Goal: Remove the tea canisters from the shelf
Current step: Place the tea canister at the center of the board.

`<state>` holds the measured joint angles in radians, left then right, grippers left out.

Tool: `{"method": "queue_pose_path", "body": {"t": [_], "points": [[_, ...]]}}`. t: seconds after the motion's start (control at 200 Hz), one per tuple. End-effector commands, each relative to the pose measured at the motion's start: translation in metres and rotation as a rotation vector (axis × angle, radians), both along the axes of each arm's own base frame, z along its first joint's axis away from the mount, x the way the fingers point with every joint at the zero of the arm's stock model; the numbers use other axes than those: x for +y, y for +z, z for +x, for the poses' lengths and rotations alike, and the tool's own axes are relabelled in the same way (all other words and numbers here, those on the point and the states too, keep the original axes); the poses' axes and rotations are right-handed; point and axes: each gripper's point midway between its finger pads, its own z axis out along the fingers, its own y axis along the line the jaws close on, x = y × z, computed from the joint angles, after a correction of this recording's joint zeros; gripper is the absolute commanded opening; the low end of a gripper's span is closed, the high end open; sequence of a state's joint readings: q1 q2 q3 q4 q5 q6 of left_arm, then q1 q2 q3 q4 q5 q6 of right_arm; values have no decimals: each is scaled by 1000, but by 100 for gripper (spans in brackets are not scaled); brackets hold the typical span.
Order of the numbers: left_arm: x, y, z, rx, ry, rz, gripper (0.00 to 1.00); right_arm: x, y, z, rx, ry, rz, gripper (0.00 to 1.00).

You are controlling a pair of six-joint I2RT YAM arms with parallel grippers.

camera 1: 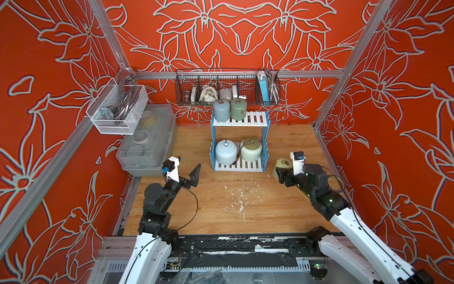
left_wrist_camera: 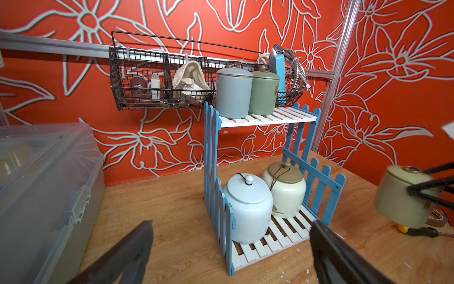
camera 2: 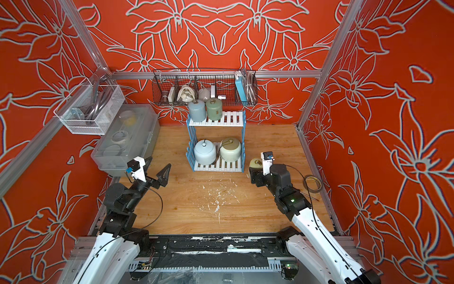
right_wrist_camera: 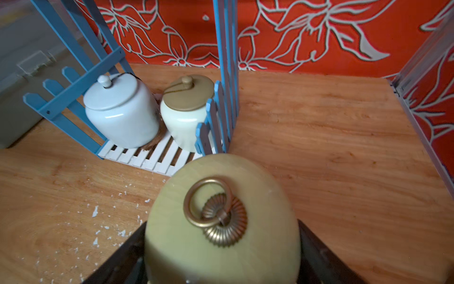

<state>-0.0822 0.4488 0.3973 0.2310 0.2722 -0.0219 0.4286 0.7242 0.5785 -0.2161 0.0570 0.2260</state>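
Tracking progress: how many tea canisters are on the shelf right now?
4. On the shelf, top tier: blue-grey canister and sage green canister; bottom tier: pale blue jar and cream jar. None looks hidden. The small cream canister is off it, in the right gripper.

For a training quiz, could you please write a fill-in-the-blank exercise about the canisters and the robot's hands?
On the shelf, the blue-grey canister shares the ____ tier with the sage green canister.
The right hand grips the small cream canister, whose lid bears a brass ____.
The left hand is open and holds ____.
The pale blue canister and the squat cream canister sit on the ____ tier.
Missing words: upper; ring; nothing; lower.
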Motion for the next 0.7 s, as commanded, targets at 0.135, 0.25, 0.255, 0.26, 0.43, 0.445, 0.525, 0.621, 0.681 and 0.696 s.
{"method": "queue_pose_path", "body": {"t": [0.135,0.25,0.255,0.26,0.43,0.445,0.525,0.621,0.681,0.696], "points": [[-2,5,-1,-22,-14,-1,98,-29,-3,-4,-115,-161,40,35],[-2,5,-1,-41,-14,0,98,-39,-24,-9,-102,-206,37,34],[-2,6,-2,-41,-15,-2,98,-40,-25,-10,-102,-208,35,34],[-1,6,-2,-41,-14,-2,98,-40,-25,-10,-101,-209,34,34],[2,5,-1,-45,4,9,98,-52,-41,-16,-88,-260,9,34],[2,6,-1,-49,4,10,98,-53,-43,-16,-88,-262,10,34],[1,5,0,-32,-2,-4,98,-56,-50,-18,-75,-281,10,34],[1,5,0,-17,-7,-6,98,-59,-57,-19,-58,-301,5,35],[1,4,-1,-40,-4,3,98,-59,-65,-19,-51,-305,12,35],[1,5,-1,-45,-4,5,98,-59,-66,-19,-49,-306,15,36]]}}
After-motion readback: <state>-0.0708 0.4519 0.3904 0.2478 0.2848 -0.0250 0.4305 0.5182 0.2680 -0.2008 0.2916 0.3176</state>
